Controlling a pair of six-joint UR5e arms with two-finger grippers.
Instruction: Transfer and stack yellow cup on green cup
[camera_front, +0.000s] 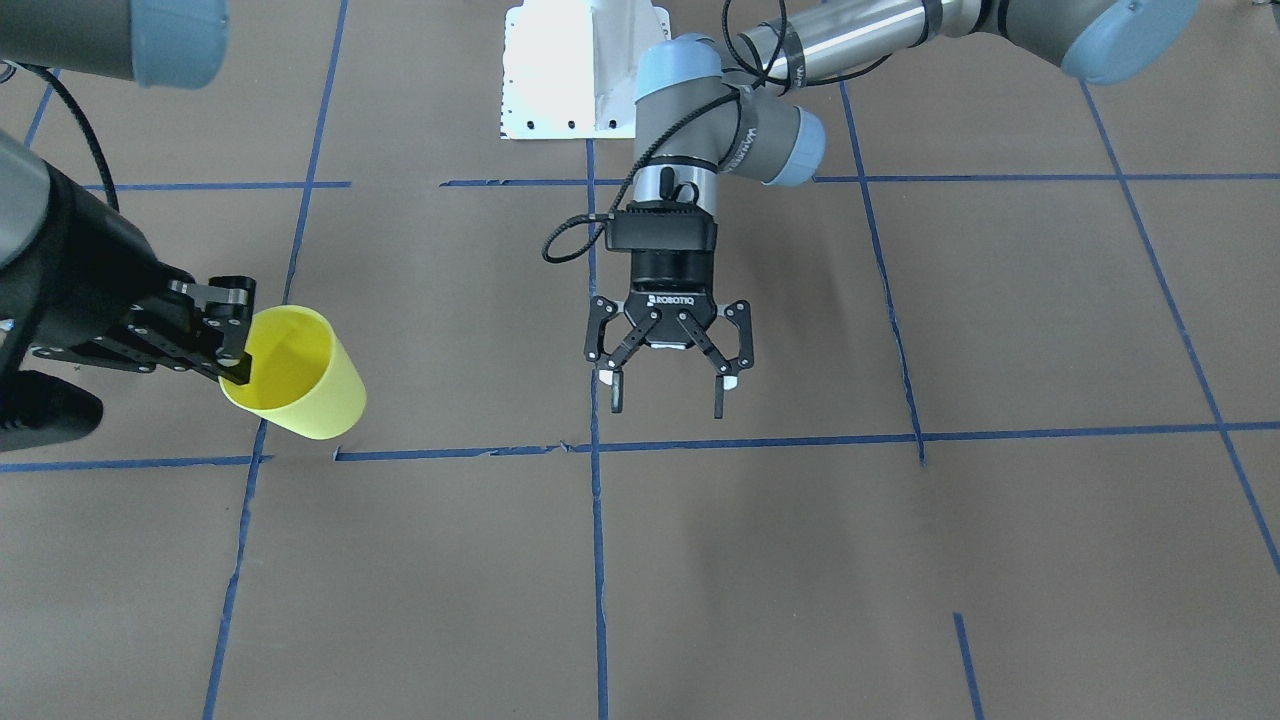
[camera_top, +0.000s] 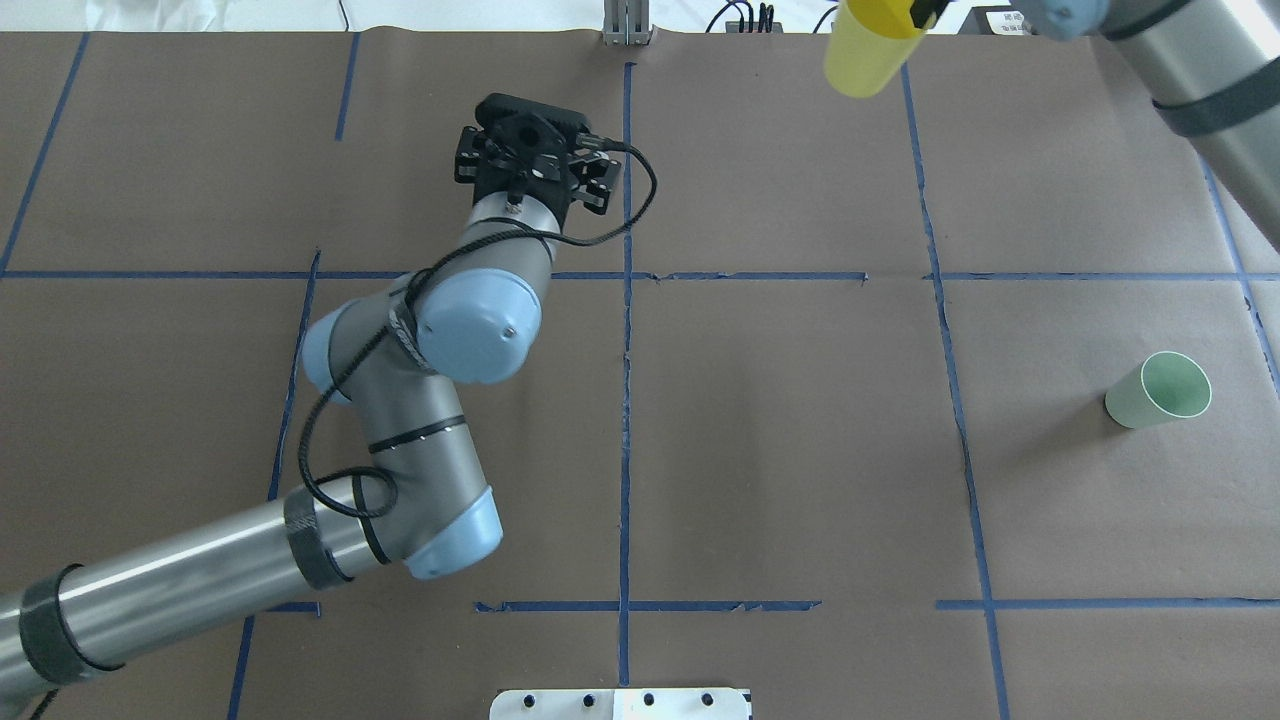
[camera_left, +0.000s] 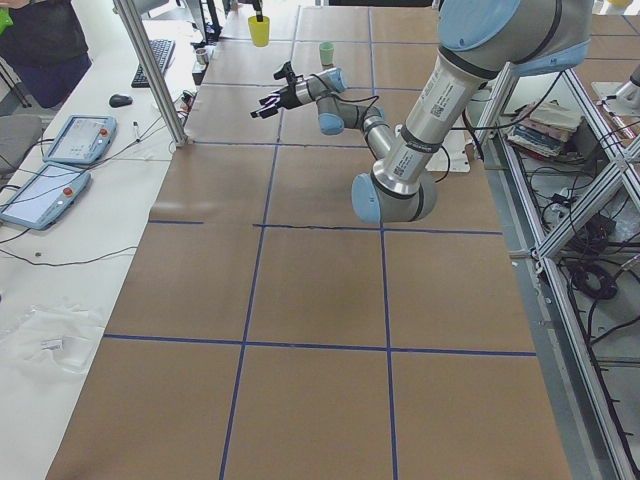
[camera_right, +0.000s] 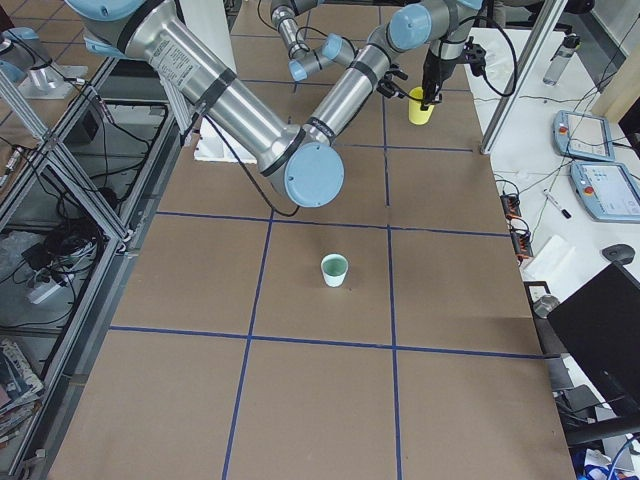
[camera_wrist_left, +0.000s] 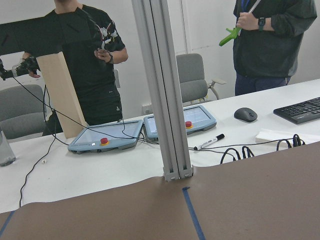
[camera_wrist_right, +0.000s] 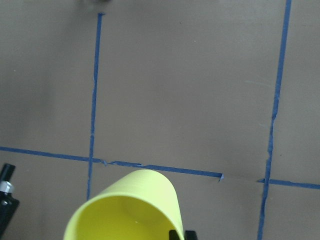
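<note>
The yellow cup (camera_front: 300, 375) hangs tilted above the table in my right gripper (camera_front: 238, 345), which is shut on its rim with one finger inside. It also shows at the far edge in the overhead view (camera_top: 868, 50) and low in the right wrist view (camera_wrist_right: 130, 210). The green cup (camera_top: 1160, 390) stands upright and alone on the right side of the table, well apart from the yellow cup; it also shows in the exterior right view (camera_right: 334, 270). My left gripper (camera_front: 667, 398) is open and empty, tilted far over above the table's middle.
Blue tape lines (camera_top: 625, 350) divide the brown table cover into squares. A white mount plate (camera_front: 570, 70) sits at the robot's base. Past the far edge stand an aluminium post (camera_wrist_left: 162, 90), tablets (camera_wrist_left: 105, 136) and people (camera_wrist_left: 90, 65).
</note>
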